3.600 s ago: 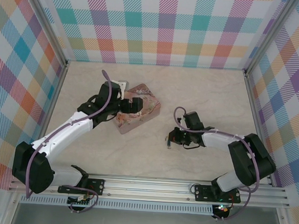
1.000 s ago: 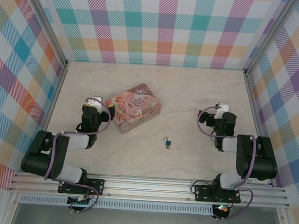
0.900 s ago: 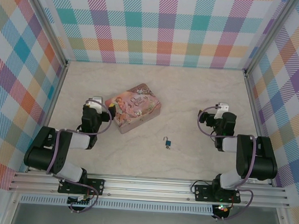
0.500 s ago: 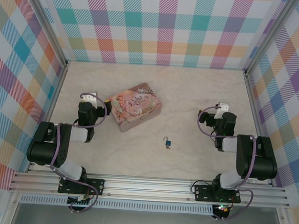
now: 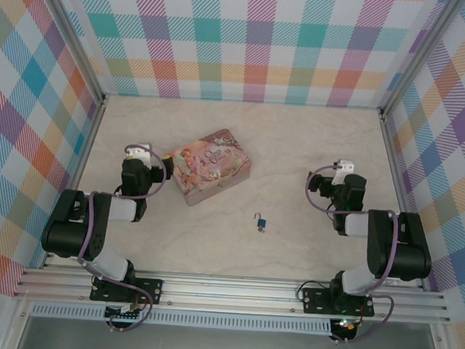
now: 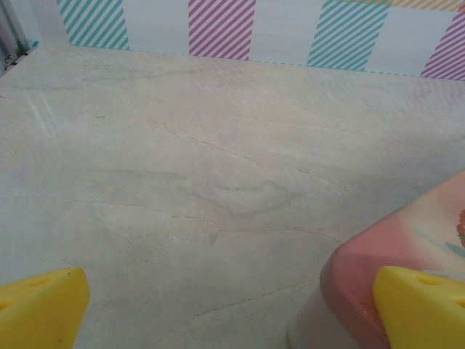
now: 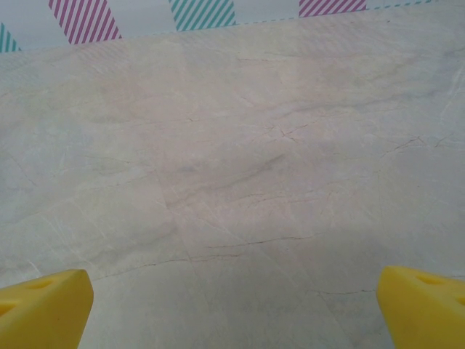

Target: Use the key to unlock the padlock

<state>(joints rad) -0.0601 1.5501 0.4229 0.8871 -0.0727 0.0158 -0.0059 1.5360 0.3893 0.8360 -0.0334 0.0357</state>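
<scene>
The tiny blue padlock (image 5: 261,222) lies on the marble table between the two arms, its thin shackle pointing toward the far wall. A small dark bit shows at its near end; at this size I cannot tell whether that is the key. My left gripper (image 5: 137,150) is folded back at the left, far from the padlock. In the left wrist view it (image 6: 232,309) is open, its yellow fingertips (image 6: 43,305) wide apart over bare table. My right gripper (image 5: 345,168) is folded back at the right, open (image 7: 234,305) and holding nothing.
A pink illustrated tin (image 5: 209,166) lies slantwise just right of the left gripper; its corner (image 6: 392,247) sits beside the right fingertip in the left wrist view. Plaid walls (image 5: 257,48) close off the table on three sides.
Over the last few seconds the left arm has drawn back and leftward, away from the tin. The right arm has also drawn back to the right. The padlock has not moved in the last second.
</scene>
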